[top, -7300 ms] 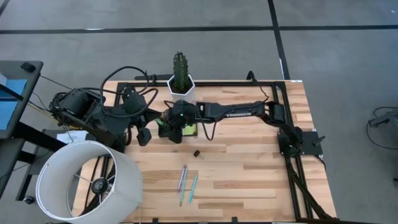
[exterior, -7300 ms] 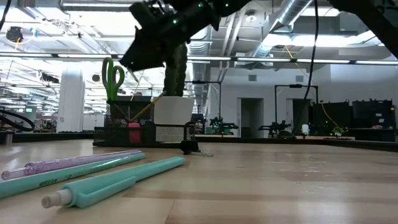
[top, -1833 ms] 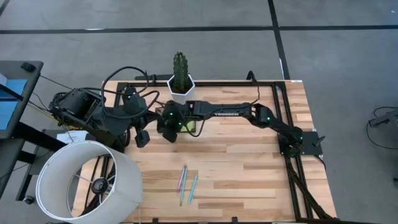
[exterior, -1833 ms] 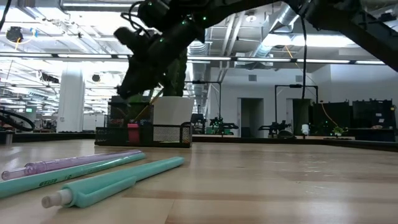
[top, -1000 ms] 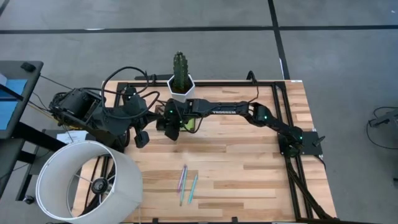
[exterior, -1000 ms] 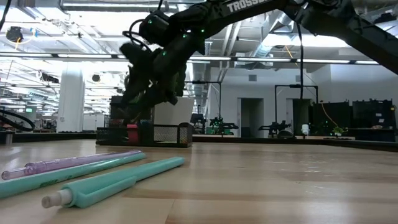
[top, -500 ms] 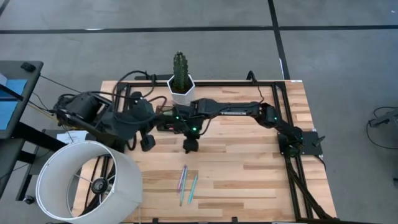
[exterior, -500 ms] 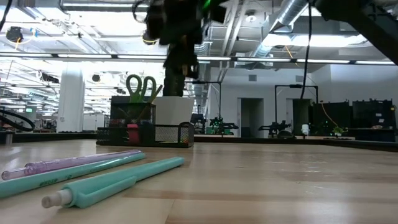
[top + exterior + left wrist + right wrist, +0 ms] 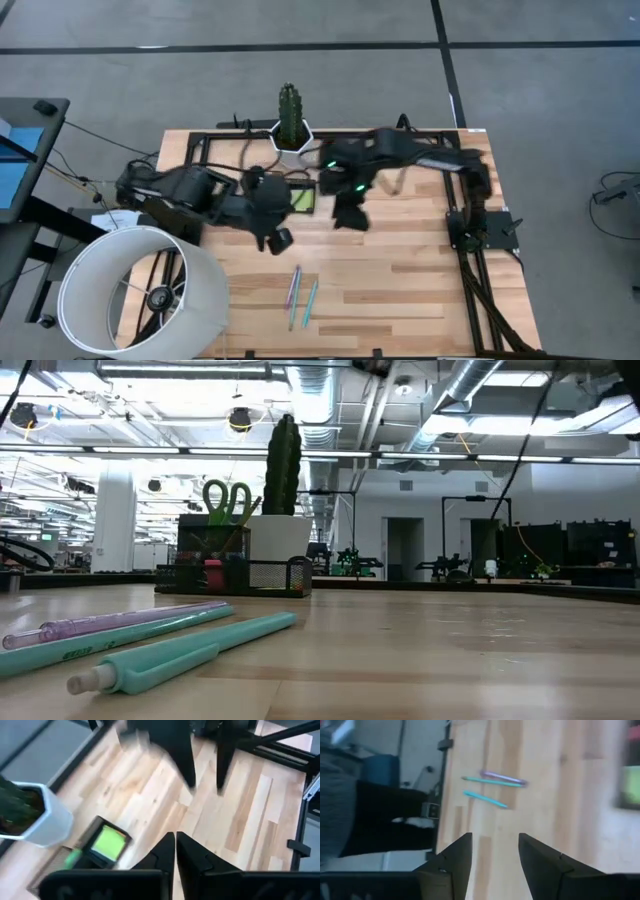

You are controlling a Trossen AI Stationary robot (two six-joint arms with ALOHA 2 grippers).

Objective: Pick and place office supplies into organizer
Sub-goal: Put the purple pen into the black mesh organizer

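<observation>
Three pens (image 9: 301,297) lie near; right gripper (image 9: 349,216) hangs open and empty, left gripper (image 9: 281,240) shut, empty, probably heading pen-ward.

No legible text or labels.

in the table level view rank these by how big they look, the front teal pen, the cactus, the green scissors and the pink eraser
1. Front teal pen: looks largest, though it lies nearest the camera, so that is partly nearness.
2. Cactus.
3. Green scissors.
4. Pink eraser: smallest.
The last three stand together at the organizer, so their order is fair.
</observation>
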